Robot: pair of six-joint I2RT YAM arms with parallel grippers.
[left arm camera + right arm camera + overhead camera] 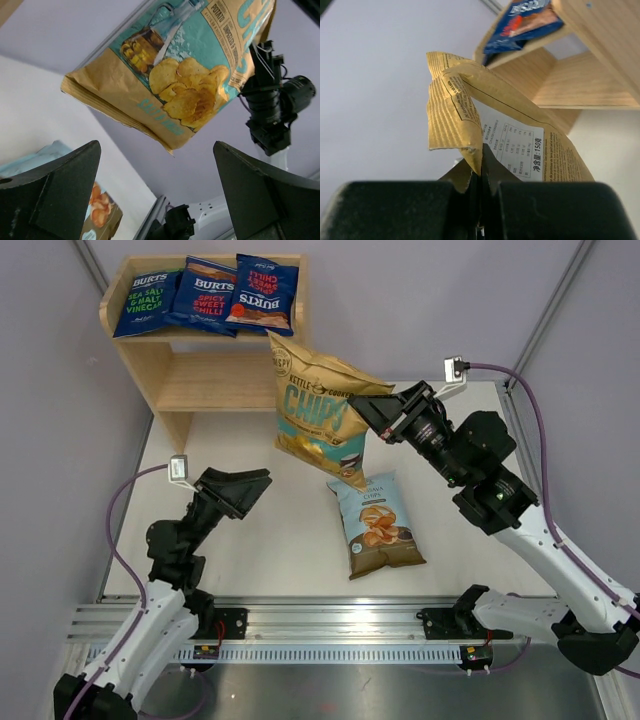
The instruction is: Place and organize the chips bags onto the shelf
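Near the far edge of the table [270, 530], my right gripper [372, 412] pinches the yellow bag [318, 410] by its thin seam; it may slip or clip the shelf [150, 365]. My left gripper [245, 490] stands open.

light: bright, diffuse, from above — shadows faint | top view: sharp | right wrist: right pincer [480, 187] blurred up close

Right jaws tight, arm [480, 465] aloft; left jaws wide.
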